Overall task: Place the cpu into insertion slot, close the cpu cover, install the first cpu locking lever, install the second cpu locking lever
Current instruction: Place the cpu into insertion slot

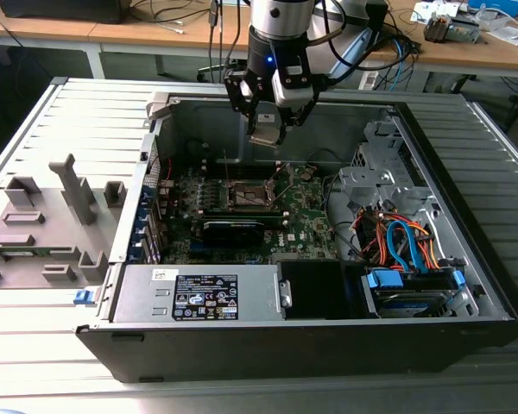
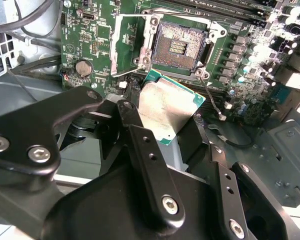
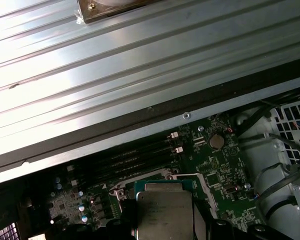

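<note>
Second wrist view: claw (image 2: 162,114) tight around the cpu (image 2: 170,102), near the bare insertion slot (image 2: 179,47).

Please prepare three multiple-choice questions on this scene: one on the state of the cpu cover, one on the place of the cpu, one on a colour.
1. The cpu cover at the insertion slot is: A shut, B swung open, C missing.
2. The cpu is: A in a drive bay, B held by the gripper above the circuit board, C on the grey table.
3. The circuit board is: A green, B red, C white.
Answers: 1 B, its frame stands beside the bare pin field. 2 B, it hangs clamped over the board. 3 A, green shows around the slot.
</note>
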### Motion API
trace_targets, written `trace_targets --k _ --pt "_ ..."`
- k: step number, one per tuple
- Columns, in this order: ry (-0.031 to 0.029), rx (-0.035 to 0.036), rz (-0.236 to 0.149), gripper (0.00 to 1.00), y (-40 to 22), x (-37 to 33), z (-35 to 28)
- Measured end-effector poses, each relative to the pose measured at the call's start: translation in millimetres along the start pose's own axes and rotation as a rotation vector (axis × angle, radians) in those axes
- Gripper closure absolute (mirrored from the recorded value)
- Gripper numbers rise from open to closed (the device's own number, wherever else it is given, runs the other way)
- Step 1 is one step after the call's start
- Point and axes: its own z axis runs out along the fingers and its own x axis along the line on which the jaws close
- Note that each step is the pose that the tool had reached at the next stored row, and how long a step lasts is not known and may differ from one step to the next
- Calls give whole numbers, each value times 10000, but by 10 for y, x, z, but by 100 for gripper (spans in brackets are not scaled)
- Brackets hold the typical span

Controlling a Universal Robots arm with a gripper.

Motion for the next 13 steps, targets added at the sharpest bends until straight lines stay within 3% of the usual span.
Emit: trace_targets --k 13 --pt "-13 0 214 45 0 0 2"
